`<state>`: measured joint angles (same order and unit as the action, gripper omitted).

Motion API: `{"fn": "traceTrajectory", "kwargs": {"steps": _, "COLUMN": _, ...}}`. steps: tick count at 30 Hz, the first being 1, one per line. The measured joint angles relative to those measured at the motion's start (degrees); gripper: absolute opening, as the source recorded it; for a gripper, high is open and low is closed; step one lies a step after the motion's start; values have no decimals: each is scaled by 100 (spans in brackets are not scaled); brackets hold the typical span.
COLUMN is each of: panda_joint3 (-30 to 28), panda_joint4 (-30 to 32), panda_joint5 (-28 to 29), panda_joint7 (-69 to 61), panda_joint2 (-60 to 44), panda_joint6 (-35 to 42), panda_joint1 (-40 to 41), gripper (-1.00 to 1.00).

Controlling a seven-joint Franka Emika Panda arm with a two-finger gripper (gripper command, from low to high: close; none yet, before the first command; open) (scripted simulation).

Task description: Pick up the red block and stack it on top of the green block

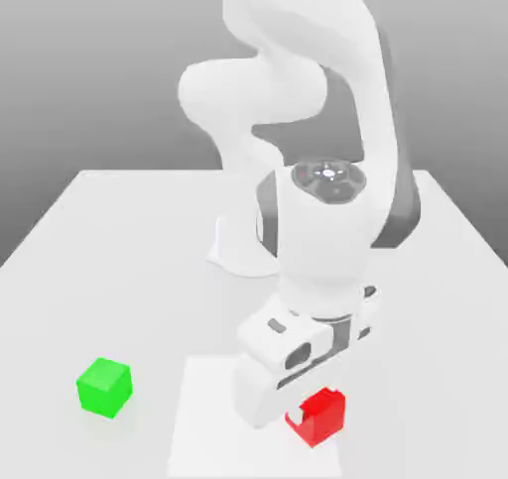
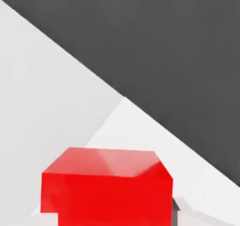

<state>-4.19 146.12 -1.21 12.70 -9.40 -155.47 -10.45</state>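
Red block point(image 2: 107, 199) gripped, lift pending

Red block sits at 5 o'clock in the exterior view, gripper point(image 1: 319, 408) closed on it, 2 fingers at its sides. Step 1, grasping, looks done; next: raise, carry toward 8 o'clock, above green block point(image 1: 104, 387). Arm point(image 1: 322, 224) reaches down, hand low, slightly tilted in outline.

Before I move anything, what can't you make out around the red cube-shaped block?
- Red block: its underside faces away in the exterior view, so contact below is unclear; the hand view's edge cuts off part of it.
- Glossy green cube: back faces, hidden by its own front, exterior view.
- White flat patch: near end, cut off by the exterior view's bottom edge.
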Motion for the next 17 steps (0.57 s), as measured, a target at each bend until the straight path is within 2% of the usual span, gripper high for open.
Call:
{"fn": "traceTrajectory", "kwargs": {"steps": 4, "panda_joint3": -589, "panda_joint4": 240, "panda_joint5": 76, "panda_joint7": -756, "panda_joint2": 442, "panda_joint6": 192, "panda_joint1": 791, "gripper": -100}}
{"fn": "traceTrajectory", "kwargs": {"steps": 8, "panda_joint3": -1159, "panda_joint4": 515, "panda_joint5": 162, "panda_joint7": -1767, "panda_joint2": 910, "panda_joint6": 390, "panda_joint1": 2211, "gripper": -100}}
{"fn": "traceTrajectory", "kwargs": {"steps": 10, "panda_joint3": -1056, "panda_joint4": 562, "panda_joint5": 41, "panda_joint7": -2087, "panda_joint2": 803, "panda_joint6": 240, "panda_joint1": 2970, "gripper": -100}}
{"fn": "traceTrajectory", "kwargs": {"steps": 14, "panda_joint3": -646, "panda_joint4": 546, "panda_joint5": -344, "panda_joint7": -2438, "panda_joint2": 109, "panda_joint6": -419, "panda_joint1": 2733, "gripper": -100}}
{"fn": "traceTrajectory", "kwargs": {"steps": 15, "panda_joint3": -589, "panda_joint4": 541, "panda_joint5": -429, "panda_joint7": -2502, "panda_joint2": -51, "panda_joint6": -568, "panda_joint1": 2766, "gripper": 100}}
{"fn": "traceTrajectory", "kwargs": {"steps": 17, "panda_joint3": -588, "panda_joint4": 541, "panda_joint5": -429, "panda_joint7": -2502, "panda_joint2": -51, "panda_joint6": -567, "panda_joint1": 2766, "gripper": 100}}
